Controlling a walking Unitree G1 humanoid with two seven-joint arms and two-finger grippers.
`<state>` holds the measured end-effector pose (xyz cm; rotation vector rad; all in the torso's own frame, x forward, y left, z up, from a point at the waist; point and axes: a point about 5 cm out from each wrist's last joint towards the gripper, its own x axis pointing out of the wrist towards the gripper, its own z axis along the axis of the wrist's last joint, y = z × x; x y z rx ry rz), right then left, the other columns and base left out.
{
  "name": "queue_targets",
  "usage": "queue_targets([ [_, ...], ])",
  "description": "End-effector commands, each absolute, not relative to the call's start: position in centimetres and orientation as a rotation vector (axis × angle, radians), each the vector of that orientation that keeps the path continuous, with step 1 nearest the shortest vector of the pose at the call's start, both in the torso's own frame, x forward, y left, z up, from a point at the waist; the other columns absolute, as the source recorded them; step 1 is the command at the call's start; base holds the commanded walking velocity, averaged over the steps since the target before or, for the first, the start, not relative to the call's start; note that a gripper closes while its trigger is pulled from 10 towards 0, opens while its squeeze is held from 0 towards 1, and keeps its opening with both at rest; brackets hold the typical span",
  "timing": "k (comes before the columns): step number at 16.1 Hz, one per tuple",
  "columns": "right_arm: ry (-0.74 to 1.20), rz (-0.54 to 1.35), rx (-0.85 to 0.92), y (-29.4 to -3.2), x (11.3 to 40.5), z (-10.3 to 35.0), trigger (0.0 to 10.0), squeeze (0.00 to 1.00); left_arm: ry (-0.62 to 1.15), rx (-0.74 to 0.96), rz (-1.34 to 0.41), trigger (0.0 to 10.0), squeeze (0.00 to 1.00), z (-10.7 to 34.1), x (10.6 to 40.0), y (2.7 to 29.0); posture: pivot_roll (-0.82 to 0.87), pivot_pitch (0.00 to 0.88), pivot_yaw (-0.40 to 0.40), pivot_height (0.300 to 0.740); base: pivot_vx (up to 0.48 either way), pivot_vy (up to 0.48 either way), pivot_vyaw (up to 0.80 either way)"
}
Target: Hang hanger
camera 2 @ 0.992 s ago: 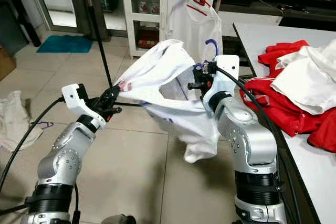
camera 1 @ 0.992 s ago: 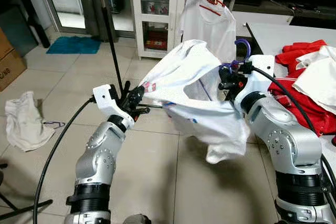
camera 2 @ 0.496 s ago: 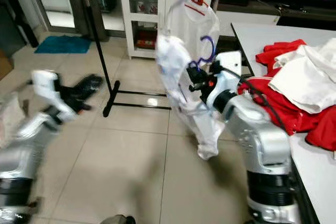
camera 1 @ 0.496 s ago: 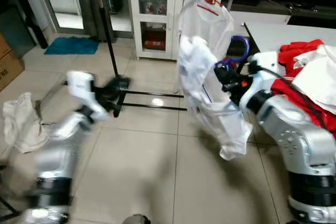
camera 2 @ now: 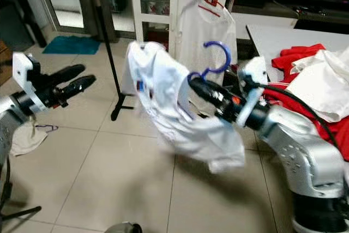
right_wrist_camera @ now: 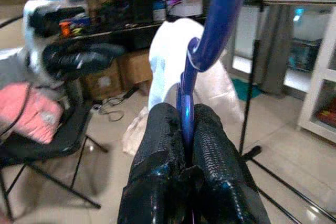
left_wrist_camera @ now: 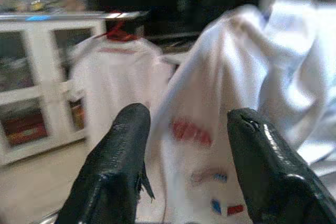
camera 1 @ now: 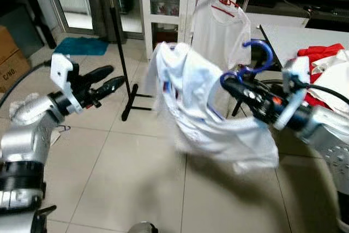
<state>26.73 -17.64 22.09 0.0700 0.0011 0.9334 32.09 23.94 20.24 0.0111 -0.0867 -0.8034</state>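
2 silver arms with black cables, white wrist housings, and textured black fingers (left_wrist_camera: 118, 166).

Left gripper (camera 1: 109, 78) raised out to the left, fingers spread, empty. Right gripper (camera 1: 232, 84) extended forward, fingers clamped together.

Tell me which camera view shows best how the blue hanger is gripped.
The right wrist view: the right gripper is shut on the blue hanger, close up. The eye views show its hook from afar, above the white shirt.
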Motion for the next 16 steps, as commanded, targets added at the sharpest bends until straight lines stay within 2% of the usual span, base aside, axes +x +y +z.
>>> queue_targets([
  [1,-0.07,0.992,0.054,-17.5,26.2,23.3,10.0,0.0,-0.107,0.011,-0.873,10.0,0.0,21.4,32.1,23.6,0.04,0.0,0.009,0.74,0.0,0.0,0.0],
  [4,-0.082,1.095,0.039,-17.4,25.4,23.5,10.0,0.0,-0.019,-0.015,-0.991,10.0,0.0,20.5,32.4,23.4,0.05,0.0,0.011,0.74,0.0,0.0,0.0],
  [8,-0.087,1.171,0.042,-17.2,24.7,23.7,10.0,0.0,0.017,-0.021,-0.991,10.0,0.0,19.9,33.1,24.0,0.05,0.0,0.011,0.74,0.0,0.0,0.0],
  [11,-0.091,1.209,0.045,-17.1,24.4,24.0,10.0,0.0,0.049,-0.03,-1.066,10.0,0.0,19.6,33.3,23.2,0.04,0.0,0.009,0.74,0.0,0.0,0.0],
  [12,-0.091,1.209,0.04,-16.9,24.4,23.9,10.0,0.0,0.064,-0.067,-1.152,0.0,0.0,19.3,33.2,22.1,0.04,0.0,0.015,0.74,0.0,0.0,0.0],
  [16,-0.094,1.194,0.035,-17.0,24.3,23.9,10.0,0.0,0.068,-0.107,-1.22,0.0,0.0,19.2,32.6,21.5,0.04,0.0,0.021,0.74,0.0,0.0,0.0],
])
